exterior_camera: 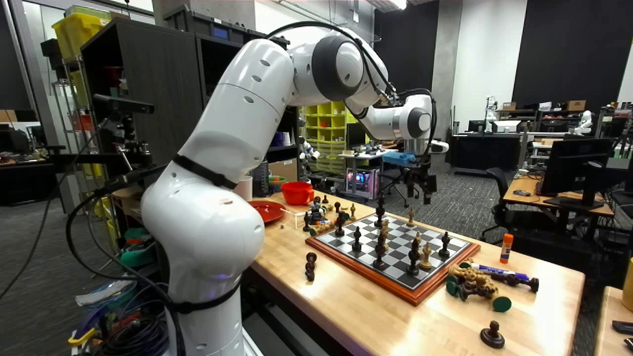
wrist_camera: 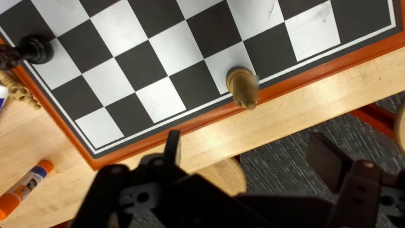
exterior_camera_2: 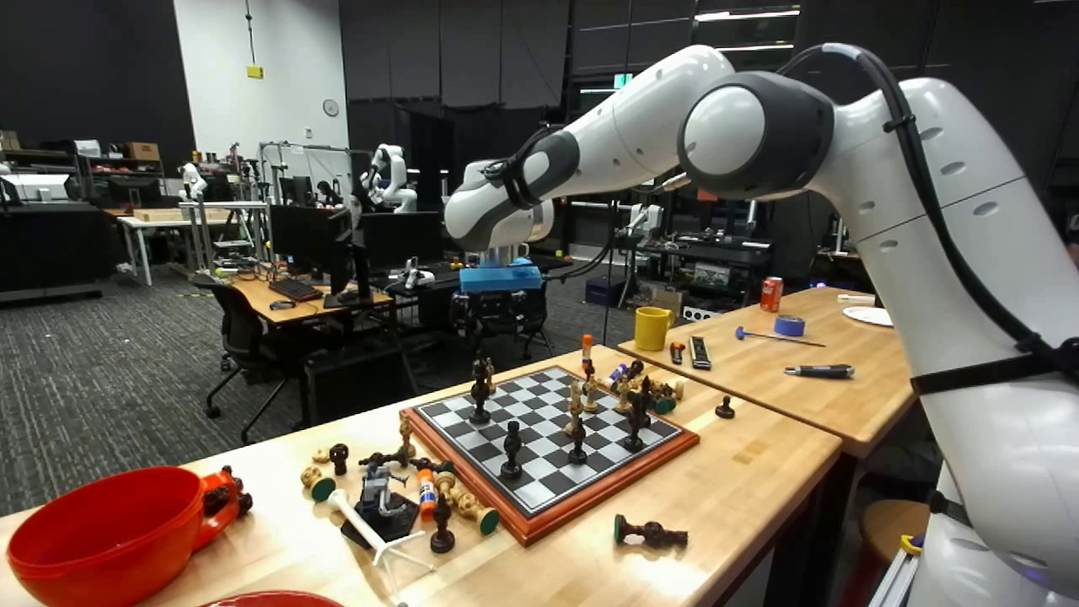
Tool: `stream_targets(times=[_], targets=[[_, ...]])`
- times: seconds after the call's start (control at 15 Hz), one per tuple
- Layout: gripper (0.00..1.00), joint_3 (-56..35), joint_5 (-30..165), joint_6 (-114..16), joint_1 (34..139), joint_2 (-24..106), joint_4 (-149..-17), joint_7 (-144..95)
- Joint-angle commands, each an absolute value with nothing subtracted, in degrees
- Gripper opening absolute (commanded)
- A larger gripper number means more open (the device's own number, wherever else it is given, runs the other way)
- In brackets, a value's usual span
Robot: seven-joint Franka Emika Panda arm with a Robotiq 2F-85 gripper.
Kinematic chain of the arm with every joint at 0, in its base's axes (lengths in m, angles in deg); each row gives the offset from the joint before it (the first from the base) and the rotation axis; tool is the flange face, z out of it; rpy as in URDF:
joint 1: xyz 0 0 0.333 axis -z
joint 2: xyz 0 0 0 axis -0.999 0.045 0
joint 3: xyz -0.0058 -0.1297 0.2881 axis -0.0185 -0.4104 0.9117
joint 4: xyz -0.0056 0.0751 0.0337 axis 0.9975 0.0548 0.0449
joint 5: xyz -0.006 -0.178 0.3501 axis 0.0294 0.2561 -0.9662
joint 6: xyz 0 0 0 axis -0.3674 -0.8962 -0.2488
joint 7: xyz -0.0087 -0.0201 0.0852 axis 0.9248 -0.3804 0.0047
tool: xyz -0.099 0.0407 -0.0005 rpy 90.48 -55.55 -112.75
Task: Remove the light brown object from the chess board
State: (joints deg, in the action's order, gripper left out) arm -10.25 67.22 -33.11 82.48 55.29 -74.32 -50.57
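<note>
The chess board (exterior_camera: 363, 269) lies on the wooden table and shows in both exterior views (exterior_camera_2: 609, 485) and in the wrist view (wrist_camera: 300, 80). A light brown chess piece (wrist_camera: 242, 85) stands upright on a pale square by the board's edge; it also shows in an exterior view (exterior_camera: 411, 217). Other light brown pieces (exterior_camera: 426, 257) stand on the board among several dark pieces (exterior_camera: 444, 244). My gripper (exterior_camera: 419, 192) is open and empty, well above the table. In the wrist view my fingers (wrist_camera: 245, 137) are wide apart, below the edge piece in the picture, over the table's edge and floor.
Fallen chess pieces (exterior_camera: 472, 282) and an orange glue stick (exterior_camera: 506, 248) lie or stand beside the board. A dark piece (exterior_camera_2: 479, 392) stands near the light brown edge piece. A red bowl (exterior_camera_2: 110, 531) and a white tripod (exterior_camera_2: 362, 518) are at the board's other side.
</note>
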Motion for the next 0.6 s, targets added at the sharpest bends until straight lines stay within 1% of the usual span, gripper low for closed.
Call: stream_targets(times=[0.0,0.47,0.53], targets=[[1.0,-10.88,67.3,-33.08,81.73,56.33,-73.53,-51.92],[1.0,-10.73,66.58,-33.44,81.71,58.03,-73.19,-51.98],[0.91,-10.67,66.5,-33.35,81.72,58.12,-73.21,-51.87]])
